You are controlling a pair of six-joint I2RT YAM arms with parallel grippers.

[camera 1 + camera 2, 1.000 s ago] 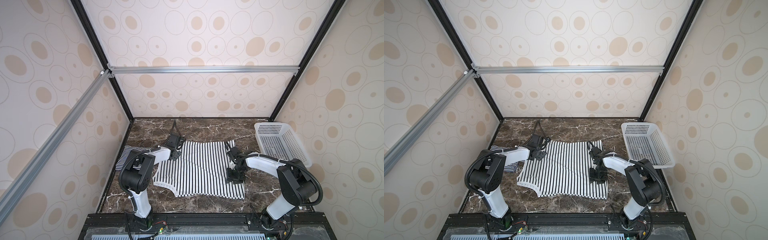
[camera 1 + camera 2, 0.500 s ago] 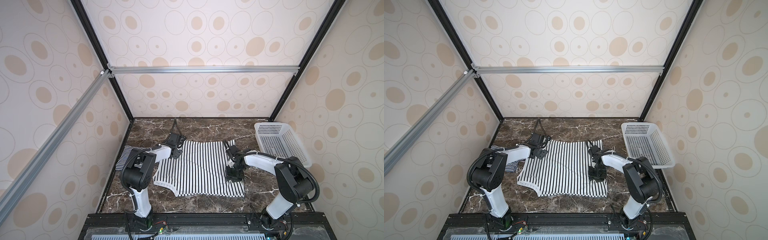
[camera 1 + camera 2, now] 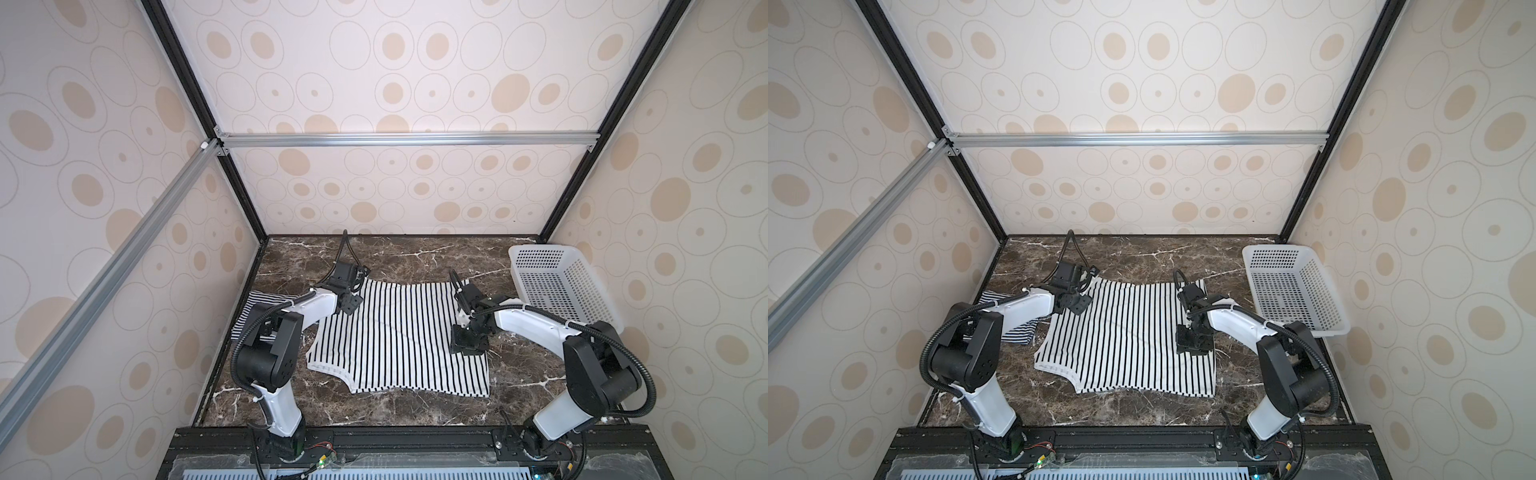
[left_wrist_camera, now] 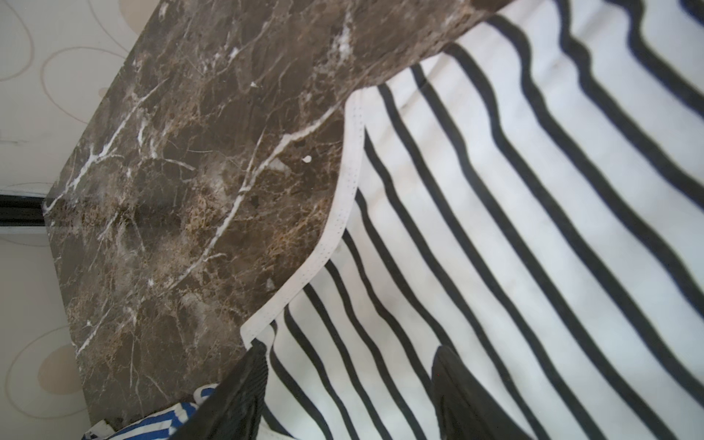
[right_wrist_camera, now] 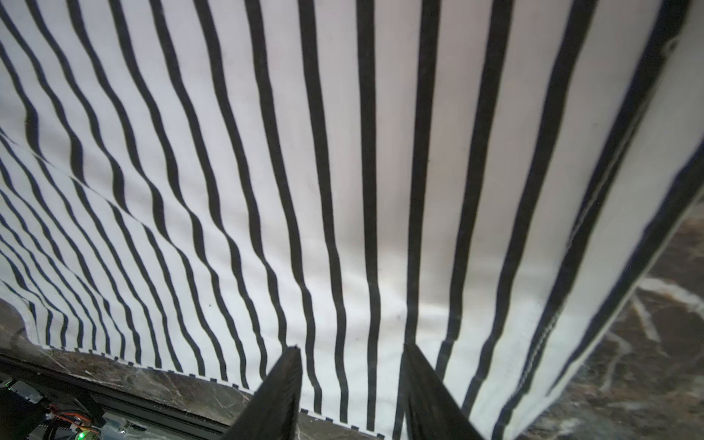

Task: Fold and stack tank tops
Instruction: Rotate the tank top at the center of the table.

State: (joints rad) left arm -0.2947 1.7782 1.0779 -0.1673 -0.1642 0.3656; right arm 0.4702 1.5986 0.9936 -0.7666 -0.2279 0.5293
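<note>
You had the wide-striped tank top [image 3: 395,340] flat mid-worktop [image 3: 374,409], limp and light, best pinched at its side edges, where the left end effector [image 4: 348,348] and right end effector [image 5: 352,350] were poised, both spread.

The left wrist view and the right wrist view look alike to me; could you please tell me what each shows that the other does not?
Only the left wrist view shows the curved white trim of the wide-striped top, a corner of the fine-striped top and the patterned wall. Only the right wrist view shows the straight hem and the black frame with a green light. Both show the wide-striped top lying on the marble table, with dark jaws standing apart over the cloth.
</note>
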